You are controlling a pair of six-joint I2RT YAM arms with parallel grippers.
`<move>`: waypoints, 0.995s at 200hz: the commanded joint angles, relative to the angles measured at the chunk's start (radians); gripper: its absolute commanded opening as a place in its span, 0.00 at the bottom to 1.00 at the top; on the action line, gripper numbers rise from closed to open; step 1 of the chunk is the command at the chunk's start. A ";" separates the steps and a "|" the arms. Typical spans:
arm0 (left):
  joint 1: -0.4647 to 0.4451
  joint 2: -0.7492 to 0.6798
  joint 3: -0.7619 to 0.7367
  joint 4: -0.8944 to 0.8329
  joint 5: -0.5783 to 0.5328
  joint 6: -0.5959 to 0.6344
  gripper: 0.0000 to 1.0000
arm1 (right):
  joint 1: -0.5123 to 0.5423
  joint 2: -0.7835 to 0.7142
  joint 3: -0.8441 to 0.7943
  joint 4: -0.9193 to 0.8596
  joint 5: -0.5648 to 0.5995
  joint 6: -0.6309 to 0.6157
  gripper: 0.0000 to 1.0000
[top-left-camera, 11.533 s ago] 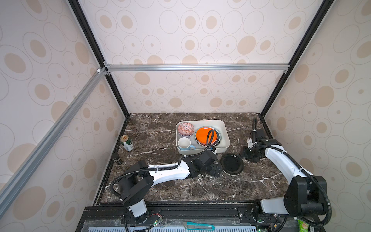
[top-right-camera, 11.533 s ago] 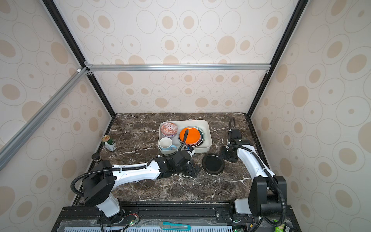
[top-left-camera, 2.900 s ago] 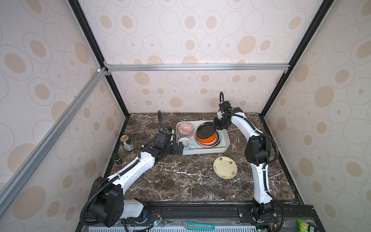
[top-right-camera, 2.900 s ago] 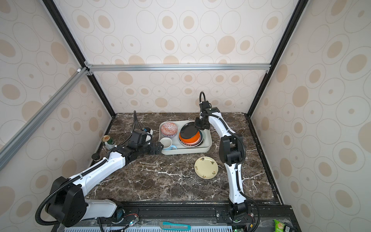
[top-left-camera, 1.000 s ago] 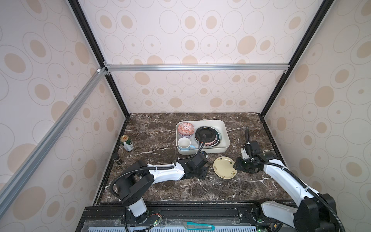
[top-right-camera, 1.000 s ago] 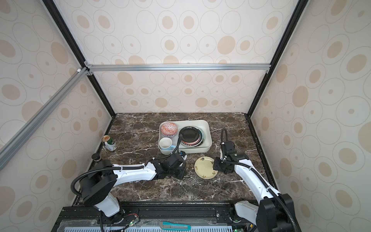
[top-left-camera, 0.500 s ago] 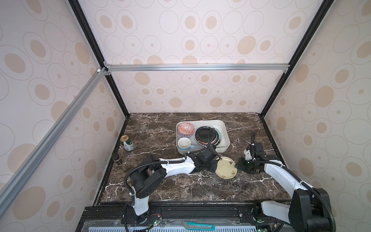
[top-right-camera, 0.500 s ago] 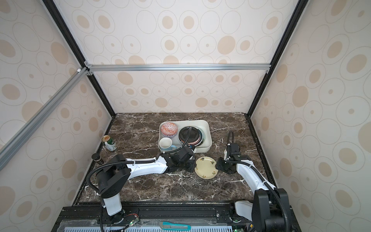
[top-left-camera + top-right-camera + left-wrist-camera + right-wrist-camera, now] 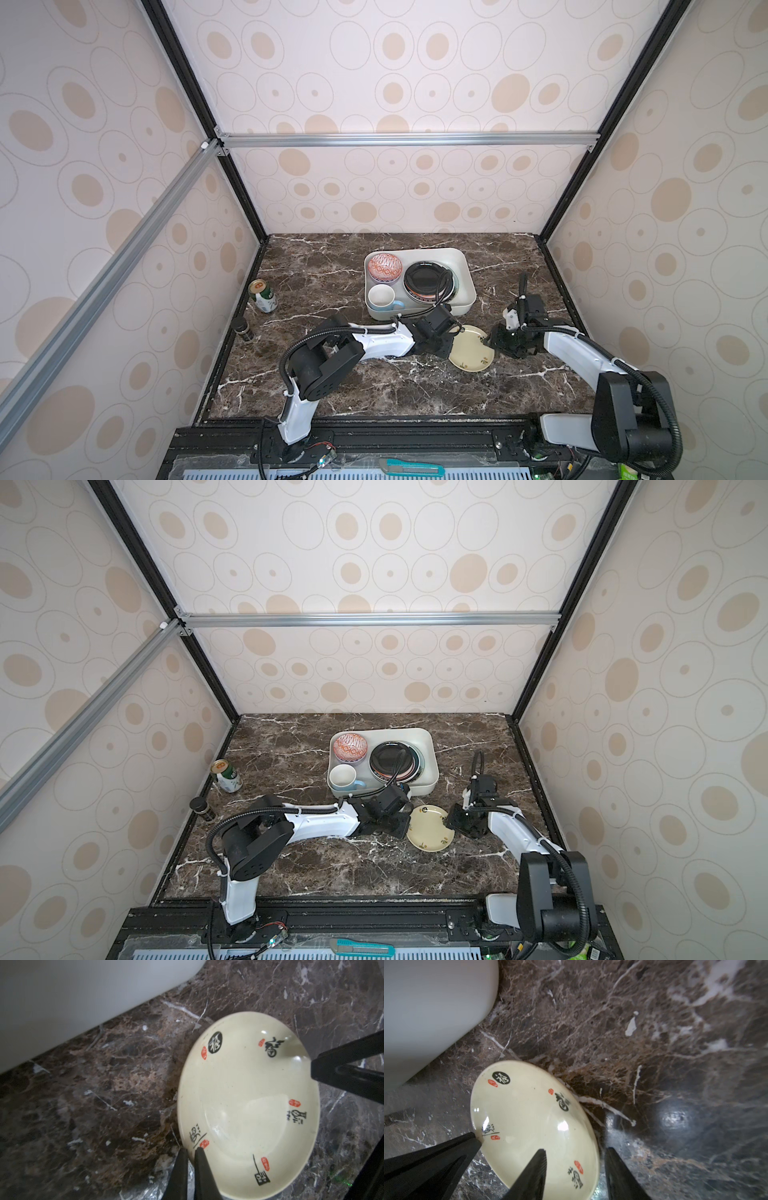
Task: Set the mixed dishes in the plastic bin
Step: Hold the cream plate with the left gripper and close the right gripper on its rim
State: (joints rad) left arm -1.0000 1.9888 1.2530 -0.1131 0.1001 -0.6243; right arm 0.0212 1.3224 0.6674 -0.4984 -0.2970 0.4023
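The cream plate [image 9: 471,349] lies hollow side up on the marble tabletop [image 9: 374,386], just in front of the plastic bin [image 9: 432,255] and outside it. Its surface is glossy and hard, so I judge it stiff, fairly light, slippery under the pads and likely to chip if dropped. The raised rim looks like the only place a narrow jaw can bite, since the base sits low against the stone. The left gripper [image 9: 191,1150] has its jaws pinched almost together over that rim, one finger inside the well and one outside. On the opposite edge the right gripper [image 9: 575,1149] straddles the rim with its jaws partly spread and holds nothing. Being round, the plate has no long axis and points no particular way. Only the black and red calligraphy marks around its border give it a bearing. Whether any edge has lifted off the stone I cannot tell.
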 commanded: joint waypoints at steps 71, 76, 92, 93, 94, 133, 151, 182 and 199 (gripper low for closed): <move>-0.004 0.083 0.051 -0.013 0.038 0.037 0.05 | -0.006 0.071 0.000 0.042 -0.061 -0.010 0.30; -0.003 0.084 0.049 -0.011 0.039 0.037 0.05 | -0.006 0.075 0.000 0.043 -0.066 -0.009 0.25; 0.000 0.089 0.048 -0.006 0.045 0.037 0.05 | -0.006 0.080 0.001 0.038 -0.076 -0.009 0.16; -0.001 0.088 0.047 -0.006 0.045 0.037 0.05 | -0.006 0.080 0.001 0.038 -0.076 -0.010 0.16; -0.001 0.089 0.047 -0.005 0.045 0.037 0.05 | -0.006 0.079 0.001 0.037 -0.077 -0.010 0.15; 0.000 0.057 0.026 0.000 0.040 0.032 0.10 | -0.006 0.035 0.010 -0.009 -0.068 -0.016 0.03; 0.000 0.007 0.008 -0.008 0.022 0.032 0.27 | -0.006 0.000 0.023 -0.047 -0.059 -0.021 0.02; 0.000 -0.113 -0.037 -0.030 -0.026 0.034 0.57 | -0.006 -0.078 0.043 -0.117 -0.050 -0.026 0.03; 0.000 -0.188 -0.073 -0.038 -0.054 0.030 0.71 | -0.006 -0.122 0.051 -0.150 -0.042 -0.026 0.03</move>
State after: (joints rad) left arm -0.9977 1.9205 1.2064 -0.1215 0.1001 -0.5957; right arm 0.0139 1.2610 0.6849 -0.5583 -0.3668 0.3801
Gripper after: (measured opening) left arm 0.639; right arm 0.088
